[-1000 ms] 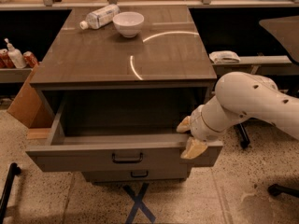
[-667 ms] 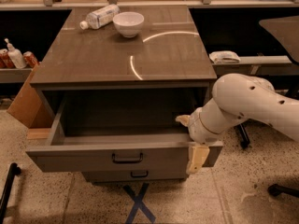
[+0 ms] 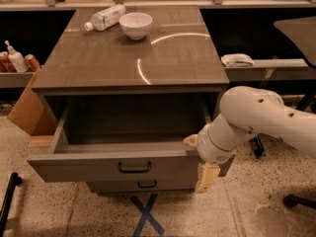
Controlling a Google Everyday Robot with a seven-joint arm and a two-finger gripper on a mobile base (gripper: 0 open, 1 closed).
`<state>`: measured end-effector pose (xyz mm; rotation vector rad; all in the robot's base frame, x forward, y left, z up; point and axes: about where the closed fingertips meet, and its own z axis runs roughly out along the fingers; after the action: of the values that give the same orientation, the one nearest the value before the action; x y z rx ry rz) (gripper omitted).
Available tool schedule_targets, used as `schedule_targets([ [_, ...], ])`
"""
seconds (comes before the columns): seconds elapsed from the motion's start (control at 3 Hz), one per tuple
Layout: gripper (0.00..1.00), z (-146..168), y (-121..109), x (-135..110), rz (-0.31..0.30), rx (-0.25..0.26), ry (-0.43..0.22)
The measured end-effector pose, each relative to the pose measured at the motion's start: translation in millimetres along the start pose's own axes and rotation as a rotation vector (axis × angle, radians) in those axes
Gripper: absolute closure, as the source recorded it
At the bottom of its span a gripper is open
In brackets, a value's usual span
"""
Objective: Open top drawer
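Top drawer (image 3: pixel 94 168) is already pulled partly out, plain grey inside showing, so the opening looks unfinished. The gripper (image 3: pixel 200 158) sits at the drawer's front right corner, against the right end of the drawer front, with the white arm (image 3: pixel 266 120) coming in from the right. The gripper is spread, not pressed together or pinching the front panel. The black bar handle (image 3: pixel 134 168) is off to the gripper's left with nothing on it, so any pull now would come from the corner, not the handle. A lower drawer (image 3: pixel 147 184) sits below and left of the gripper, closed. Bowl (image 3: pixel 136 24) and lying bottle (image 3: pixel 105 17) are far behind and left of the gripper on the surface (image 3: pixel 163 63), out of the drawer's travel.
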<state>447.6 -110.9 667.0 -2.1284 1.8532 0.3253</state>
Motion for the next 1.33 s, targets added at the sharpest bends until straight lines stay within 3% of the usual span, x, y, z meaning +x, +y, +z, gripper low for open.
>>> schedule_targets([
  [1.0,0.89,-11.4,15.0,-6.2,-0.029,0.008,-0.004],
  [1.33,0.78,-11.6,15.4,-7.0,-0.031,0.007,-0.002],
])
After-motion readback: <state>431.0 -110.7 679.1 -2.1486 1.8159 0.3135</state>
